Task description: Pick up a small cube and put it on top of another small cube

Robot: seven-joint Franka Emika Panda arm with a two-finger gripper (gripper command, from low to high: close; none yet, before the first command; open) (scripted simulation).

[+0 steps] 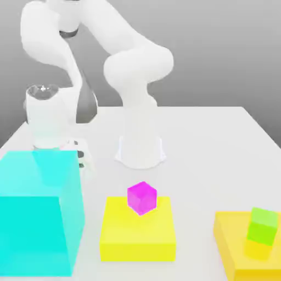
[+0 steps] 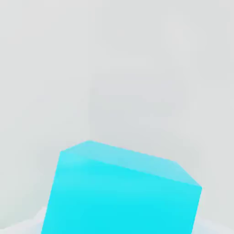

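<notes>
Okay, arm [image 1: 131,71] bends over to the exterior view's left; its hand [image 1: 52,118] hangs low behind the big cyan block [image 1: 38,214], jaws end [image 1: 80,160] just past that block's far upper edge, pointing down at the worktop [image 1: 219,142]; jaws well apart, about a small cube's width.

Hand view: a small cube [image 2: 123,192], plain cyan, sits very close under the camera, one corner edge turned toward the lens, bare white worktop beyond it; judged to be the task's cube and not the big block, though the colour is the same, so not certain. Whether the jaws actually pinch it, cannot tell; no contact line is visible. Cube is equal-sided, so no long axis to line up with; only the yaw of its faces against the jaws matters.

Key relation: the cube lies directly below the jaws, so the grasp step looks done or all but done. Likely stack targets: magenta cube [image 1: 141,197] on the middle yellow block [image 1: 137,233], green cube [image 1: 262,225] on the right yellow block [image 1: 233,247]. Both lie toward the exterior view's right and nearer the camera than the hand; magenta is the closer one.

Next move, as a guess: lift straight up and clear the big cyan block's top before any sideways travel; risk is clipping that block or the cube slipping.
</notes>
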